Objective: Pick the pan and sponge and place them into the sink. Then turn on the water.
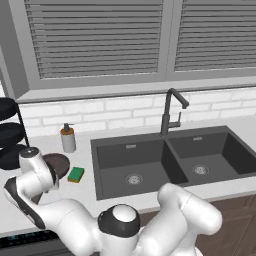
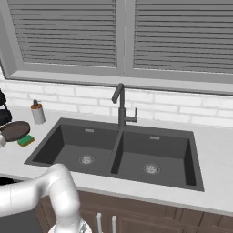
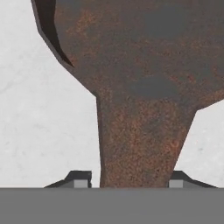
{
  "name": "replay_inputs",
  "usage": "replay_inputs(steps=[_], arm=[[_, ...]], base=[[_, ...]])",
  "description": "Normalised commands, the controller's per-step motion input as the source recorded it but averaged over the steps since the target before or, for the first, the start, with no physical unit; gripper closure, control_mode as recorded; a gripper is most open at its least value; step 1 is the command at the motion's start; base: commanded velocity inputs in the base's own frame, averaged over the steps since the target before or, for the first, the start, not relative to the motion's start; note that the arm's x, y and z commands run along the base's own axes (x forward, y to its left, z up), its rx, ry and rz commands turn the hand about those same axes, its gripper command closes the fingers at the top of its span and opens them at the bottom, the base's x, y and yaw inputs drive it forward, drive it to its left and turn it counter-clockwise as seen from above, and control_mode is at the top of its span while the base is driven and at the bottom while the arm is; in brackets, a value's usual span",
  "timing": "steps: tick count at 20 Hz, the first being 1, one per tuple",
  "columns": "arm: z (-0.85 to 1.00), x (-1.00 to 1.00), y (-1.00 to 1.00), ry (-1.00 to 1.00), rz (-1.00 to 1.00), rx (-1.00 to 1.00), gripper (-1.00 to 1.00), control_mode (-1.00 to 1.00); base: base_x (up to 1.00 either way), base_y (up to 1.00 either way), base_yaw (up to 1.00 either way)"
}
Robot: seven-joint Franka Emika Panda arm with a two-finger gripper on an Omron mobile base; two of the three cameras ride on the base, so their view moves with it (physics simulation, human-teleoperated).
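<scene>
You're on the pan [image 3: 144,87] — it sits on the counter left of the sink [image 1: 150,172], sponge [image 1: 76,174] between them. The gripper [image 3: 129,181] straddles the handle, jaws part-closed; whether they've clamped, you can't tell. Next — squeeze, lift, carry right into the basin.

No readable text, labels, brands, numbers or signs anywhere. Nothing printed on the soap bottle [image 1: 68,138] at about ten o'clock from the sink [image 1: 175,162], nothing on the sponge [image 1: 76,174], the pan [image 3: 144,78] or the faucet [image 1: 172,112]. Plain blank surfaces on worktop [image 1: 80,192], tiles and blinds.
</scene>
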Motion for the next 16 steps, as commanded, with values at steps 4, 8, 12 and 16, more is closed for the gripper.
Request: replay_inputs(steps=[4,8,12,16], arm=[[-0.22,0.0,0.0,0.0,-0.01,0.0,1.0,-1.0],[0.38,-0.13,-0.02,-0.17,-0.08,0.01,1.0,-1.0],[0.81,-0.2,-0.06,-0.32,-0.09,0.01,1.0,-1.0],[0.24,-0.02,-0.8,-0.04,-0.16,0.0,1.0,-1.0]], base=[[0.0,0.0,0.0],[0.0,0.0,0.0],[0.0,0.0,0.0],[0.0,0.0,0.0]])
